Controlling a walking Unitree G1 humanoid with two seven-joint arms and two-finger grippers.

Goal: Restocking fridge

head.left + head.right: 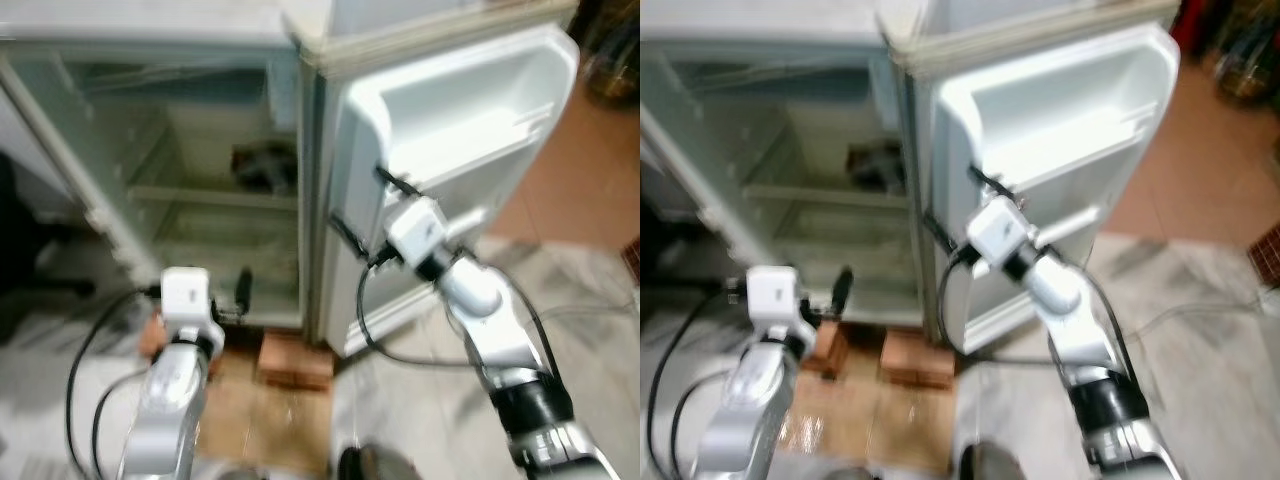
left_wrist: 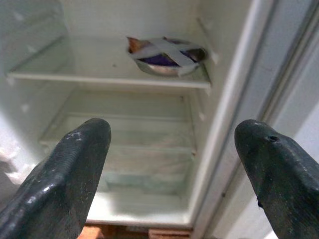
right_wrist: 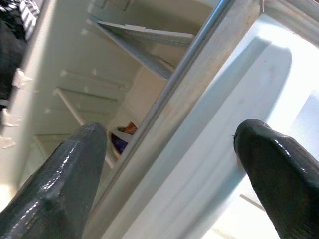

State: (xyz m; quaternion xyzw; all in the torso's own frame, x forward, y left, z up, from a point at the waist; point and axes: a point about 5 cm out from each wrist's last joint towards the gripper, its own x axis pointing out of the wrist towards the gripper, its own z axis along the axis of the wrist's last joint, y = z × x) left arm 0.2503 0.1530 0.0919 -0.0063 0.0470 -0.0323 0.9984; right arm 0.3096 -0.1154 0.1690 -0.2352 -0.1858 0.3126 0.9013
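Observation:
The fridge (image 1: 210,200) stands open, its white door (image 1: 450,130) swung out to the right. Its shelves are bare except for a metal bowl (image 2: 167,55) crossed with tape strips, on the upper shelf at the right (image 1: 262,165). My left gripper (image 2: 172,134) is open and held low in front of the fridge's bottom compartment (image 1: 225,300), holding nothing. My right gripper (image 1: 365,210) is open at the door's inner edge, close to the cabinet side. In the right wrist view that edge runs between its fingertips (image 3: 169,134).
The fridge rests on red bricks (image 1: 295,360) over brown floor covering (image 1: 260,420). Marbled tiles (image 1: 580,290) spread to the right. A dark shape (image 1: 30,260) stands at the far left, and a dark round object (image 1: 360,465) lies at the bottom edge.

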